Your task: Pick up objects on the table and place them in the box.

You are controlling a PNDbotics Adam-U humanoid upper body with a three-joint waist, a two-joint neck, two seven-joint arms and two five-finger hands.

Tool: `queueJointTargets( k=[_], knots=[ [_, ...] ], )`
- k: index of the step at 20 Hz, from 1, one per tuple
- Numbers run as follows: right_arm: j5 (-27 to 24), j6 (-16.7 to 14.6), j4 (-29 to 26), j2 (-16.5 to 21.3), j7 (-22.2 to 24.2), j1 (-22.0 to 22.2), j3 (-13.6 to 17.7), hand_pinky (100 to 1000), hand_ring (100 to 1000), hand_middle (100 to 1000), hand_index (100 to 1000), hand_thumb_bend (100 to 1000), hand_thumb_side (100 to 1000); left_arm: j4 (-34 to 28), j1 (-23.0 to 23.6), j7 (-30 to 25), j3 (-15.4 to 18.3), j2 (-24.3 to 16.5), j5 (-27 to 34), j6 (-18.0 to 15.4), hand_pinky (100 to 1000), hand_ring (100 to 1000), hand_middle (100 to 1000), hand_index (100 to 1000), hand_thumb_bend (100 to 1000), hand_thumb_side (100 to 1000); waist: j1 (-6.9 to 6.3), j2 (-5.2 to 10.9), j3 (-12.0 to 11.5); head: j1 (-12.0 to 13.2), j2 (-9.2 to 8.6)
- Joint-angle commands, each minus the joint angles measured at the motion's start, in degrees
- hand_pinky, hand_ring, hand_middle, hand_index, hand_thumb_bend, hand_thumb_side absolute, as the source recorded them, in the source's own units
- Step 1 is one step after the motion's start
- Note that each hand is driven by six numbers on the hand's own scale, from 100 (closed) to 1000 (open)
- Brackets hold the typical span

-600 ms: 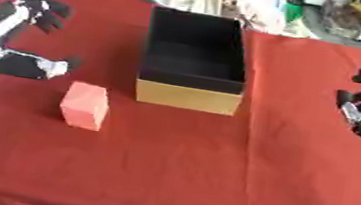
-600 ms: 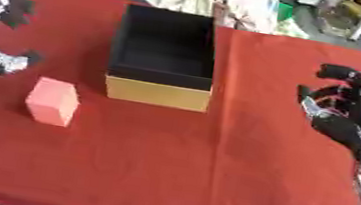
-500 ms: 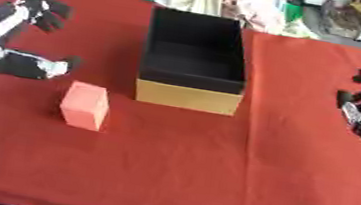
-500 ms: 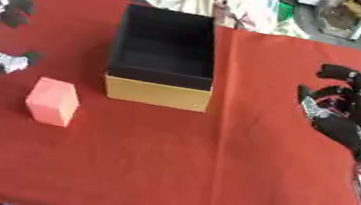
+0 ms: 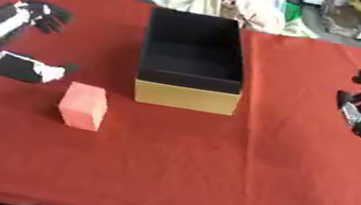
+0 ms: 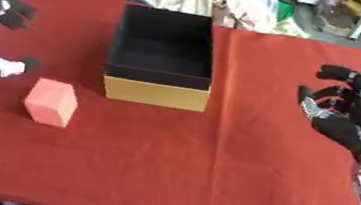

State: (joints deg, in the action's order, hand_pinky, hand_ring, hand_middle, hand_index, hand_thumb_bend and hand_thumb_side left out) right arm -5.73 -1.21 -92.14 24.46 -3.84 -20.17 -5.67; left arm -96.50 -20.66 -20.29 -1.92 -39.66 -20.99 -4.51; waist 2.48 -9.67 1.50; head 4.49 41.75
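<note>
Nearest, a red cloth covering the table, wrinkled toward the front edge.

Item: one pink block, standing upright on the cloth, left of centre, near the box's front left corner but not touching it, with nothing holding it.

Item: left hand, black and white, at the left edge beside and behind the block. Thumb and fingers spread wide apart, nothing between them; the thumb points toward the box and lies near the block without contact.

Item: right hand, black with silver parts, at the right side, well apart from the box, palm turned toward the centre. Fingers relaxed and slightly bent, spread, empty (the forearm runs down to the lower right corner in the right eye view).

Item: one open box, tan cardboard outside, black inside, standing at the centre with its long side running away from the robot. Its visible interior holds nothing.

Farthest, beyond the cloth's back edge: a heap of pale fabric and bags.
</note>
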Motion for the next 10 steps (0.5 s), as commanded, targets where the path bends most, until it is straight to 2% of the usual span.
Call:
queueJointTargets(
  k=[1,5,10],
  knots=[
    [-0.08,-0.06,-0.32,1.69,0.25,-0.67,0.37,433,540,688,770,287,100,-0.94,-0.87,-2.91,-1.82,-5.54,0.01,-1.08,754,751,750,862,496,221,-0.43,1.02,0.14,0.17,0.00],
    [-0.07,-0.08,-0.27,1.72,0.43,-0.65,0.22,433,540,688,770,284,100,-0.38,-2.09,-7.07,-4.52,-8.25,0.50,-2.21,756,752,749,861,498,215,-0.61,1.17,0.21,0.36,0.09],
    [-0.06,-0.07,-0.23,1.71,0.58,-0.72,0.10,432,540,687,770,282,100,0.78,-3.94,-10.68,-7.67,-8.79,0.83,-3.08,755,752,748,860,493,213,-0.58,1.22,0.49,0.56,0.03]
  ],
)
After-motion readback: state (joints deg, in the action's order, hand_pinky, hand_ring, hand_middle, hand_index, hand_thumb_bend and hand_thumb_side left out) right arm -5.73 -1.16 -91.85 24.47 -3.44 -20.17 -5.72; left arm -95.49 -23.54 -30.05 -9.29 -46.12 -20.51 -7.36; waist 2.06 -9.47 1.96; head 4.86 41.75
